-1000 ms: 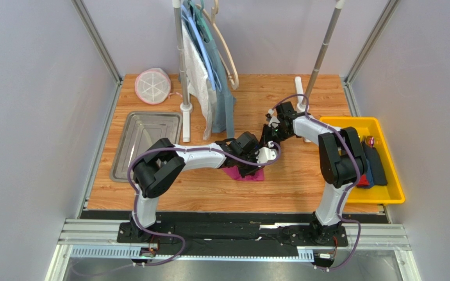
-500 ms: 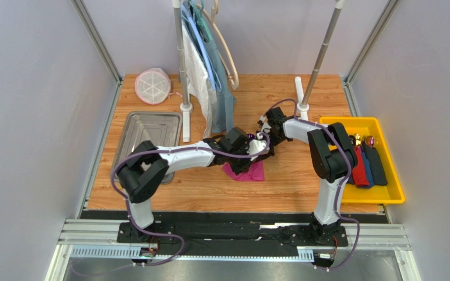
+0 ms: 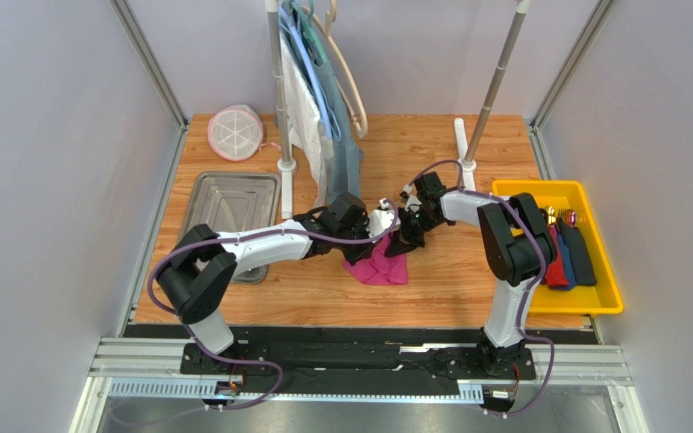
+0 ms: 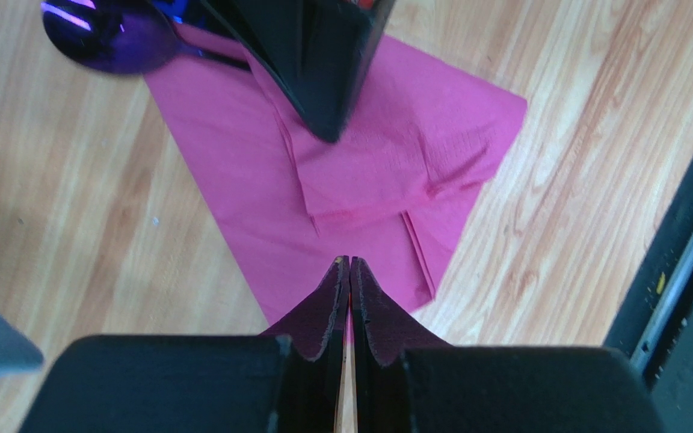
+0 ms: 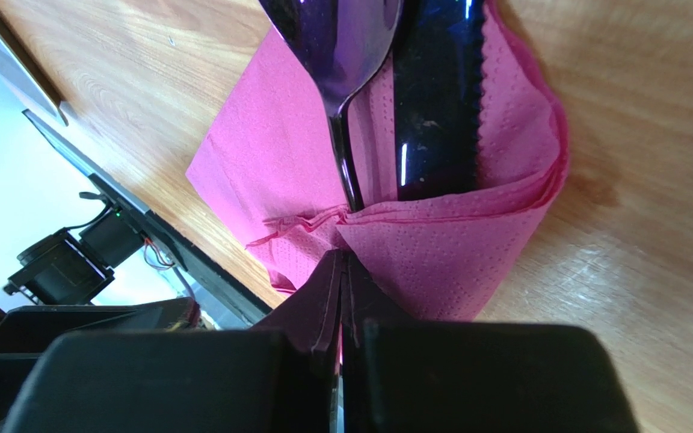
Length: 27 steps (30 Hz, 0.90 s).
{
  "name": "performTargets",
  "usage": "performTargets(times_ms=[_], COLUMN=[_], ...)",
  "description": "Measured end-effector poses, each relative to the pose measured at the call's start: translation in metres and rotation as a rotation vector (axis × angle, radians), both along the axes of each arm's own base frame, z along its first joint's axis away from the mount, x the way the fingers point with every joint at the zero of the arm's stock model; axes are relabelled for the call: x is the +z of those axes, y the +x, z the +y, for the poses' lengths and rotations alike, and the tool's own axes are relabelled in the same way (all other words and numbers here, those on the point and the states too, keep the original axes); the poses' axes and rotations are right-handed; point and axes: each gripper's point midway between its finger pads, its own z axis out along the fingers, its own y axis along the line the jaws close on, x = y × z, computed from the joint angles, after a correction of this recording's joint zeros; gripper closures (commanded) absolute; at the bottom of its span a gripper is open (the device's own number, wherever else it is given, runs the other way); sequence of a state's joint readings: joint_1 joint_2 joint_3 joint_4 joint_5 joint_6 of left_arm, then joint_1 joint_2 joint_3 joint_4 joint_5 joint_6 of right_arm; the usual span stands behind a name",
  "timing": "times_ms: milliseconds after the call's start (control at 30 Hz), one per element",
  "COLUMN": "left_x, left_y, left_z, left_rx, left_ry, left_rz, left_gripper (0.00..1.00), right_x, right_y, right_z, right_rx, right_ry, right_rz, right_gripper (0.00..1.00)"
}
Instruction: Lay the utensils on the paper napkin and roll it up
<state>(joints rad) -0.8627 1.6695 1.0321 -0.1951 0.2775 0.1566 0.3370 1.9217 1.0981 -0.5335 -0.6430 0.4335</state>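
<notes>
On the pale wooden tabletop (image 3: 468, 144), at the centre of the overhead frame, the thin magenta-pink paper napkin (image 3: 382, 269) lies creased. One flap is folded over the handles of the glossy dark-purple utensils (image 5: 436, 99), a spoon and a knife, at the top of the right wrist frame. I judge the paper limp and easily torn and the cutlery stiff and slippery, so I'd pinch the doubled fold close beside the handles. The left jaws and right jaws are both closed at the napkin's edge; whether either nips paper, I cannot tell.
</notes>
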Motion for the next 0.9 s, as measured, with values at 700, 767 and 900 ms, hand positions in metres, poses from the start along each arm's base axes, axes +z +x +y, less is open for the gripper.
performTargets(times_ms=[700,767,900], left_x=[-0.048,-0.048,-0.048], left_y=[0.01,0.01,0.01], left_z=[-0.042,-0.041,-0.04], left_rx=[-0.061,-0.06,-0.059], left_ry=[0.059,0.058,0.049], left_rz=[0.003,0.007,0.011], left_gripper=[1.0,1.0,1.0], right_x=[0.005,0.011,0.034], right_y=[-0.01,-0.008,0.005], right_z=[-0.003,-0.005,-0.005], right_rx=[-0.004,-0.005,-0.004], right_ry=[0.005,-0.001,0.005], right_rz=[0.046,0.044,-0.02], right_gripper=[0.99,0.98,0.97])
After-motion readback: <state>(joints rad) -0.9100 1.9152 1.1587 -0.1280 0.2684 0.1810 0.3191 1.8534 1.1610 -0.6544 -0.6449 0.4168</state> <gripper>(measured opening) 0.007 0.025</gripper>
